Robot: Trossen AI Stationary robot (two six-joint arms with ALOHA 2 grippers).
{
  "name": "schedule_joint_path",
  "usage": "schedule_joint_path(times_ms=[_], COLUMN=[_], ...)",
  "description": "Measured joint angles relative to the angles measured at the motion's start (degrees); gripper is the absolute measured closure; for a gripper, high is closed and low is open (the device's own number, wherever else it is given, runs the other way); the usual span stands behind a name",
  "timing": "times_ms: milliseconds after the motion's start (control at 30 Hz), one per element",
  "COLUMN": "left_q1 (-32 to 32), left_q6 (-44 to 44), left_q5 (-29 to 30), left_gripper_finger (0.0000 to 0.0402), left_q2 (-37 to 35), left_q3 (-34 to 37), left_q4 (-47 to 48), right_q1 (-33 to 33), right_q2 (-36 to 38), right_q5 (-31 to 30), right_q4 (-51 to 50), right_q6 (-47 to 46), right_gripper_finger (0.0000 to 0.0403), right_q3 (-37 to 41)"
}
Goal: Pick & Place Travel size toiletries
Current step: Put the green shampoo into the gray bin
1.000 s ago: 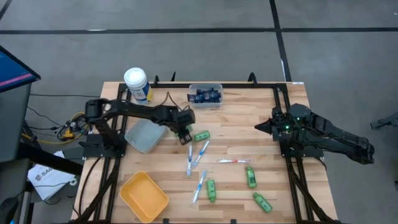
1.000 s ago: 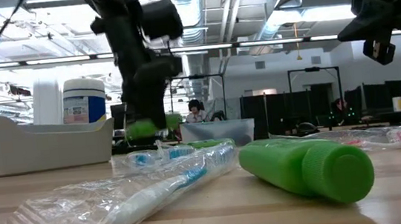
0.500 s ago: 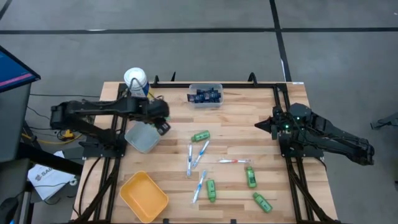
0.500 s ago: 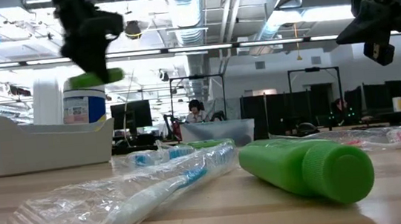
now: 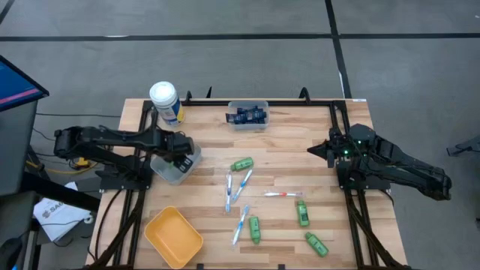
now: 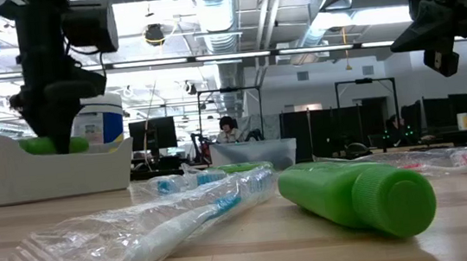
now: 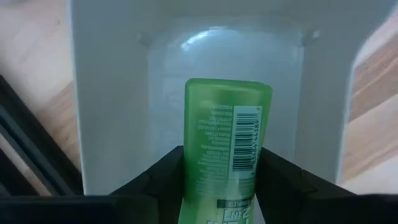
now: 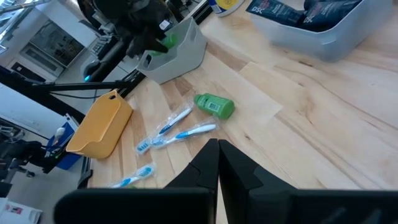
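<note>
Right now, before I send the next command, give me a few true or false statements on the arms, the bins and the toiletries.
1. The left gripper holds a green bottle over the grey bin. True.
2. The yellow bin already has a bottle in it. False: it looks empty.
3. The right gripper is shut and carries nothing. True.
4. The red-and-white toothbrush lies in the clear bin. False: it lies on the table; the clear bin holds dark navy tubes.
5. The white canister lies tipped over. False: it stands upright at the table's far left corner.
</note>
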State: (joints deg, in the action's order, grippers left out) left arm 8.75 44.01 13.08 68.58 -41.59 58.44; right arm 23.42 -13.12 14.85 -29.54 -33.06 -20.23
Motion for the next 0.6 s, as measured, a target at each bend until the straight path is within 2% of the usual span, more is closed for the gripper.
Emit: schedule_joint_path(times_ms=[167,333,467,600], left_q1=[0.0,0.0,0.0,0.0], left_q6=[-0.1,-3.2,-4.5,-5.3], left_q5=[-1.0,-1.1,-4.2,-5.5], left_gripper_finger=[0.0215,0.0156,0.0103,0.0075], left_q2=[0.5,0.5,0.5,0.0], left_q3=[1.8,1.8,1.7,-1.9], left_q4=[-3.1,-4.4,-5.2,-6.8], right_q1=[0.0,0.0,0.0,0.0], right_q2=[0.0,0.0,0.0,0.0], right_q5=[0.0,0.0,0.0,0.0], right_q4=[0.0,0.0,0.0,0.0], right_q6=[0.0,0.1,0.2,0.2], right_gripper_finger=[0.0401,0.0401,0.0401,0.0401], right_q3=[0.0,0.0,0.0,0.0])
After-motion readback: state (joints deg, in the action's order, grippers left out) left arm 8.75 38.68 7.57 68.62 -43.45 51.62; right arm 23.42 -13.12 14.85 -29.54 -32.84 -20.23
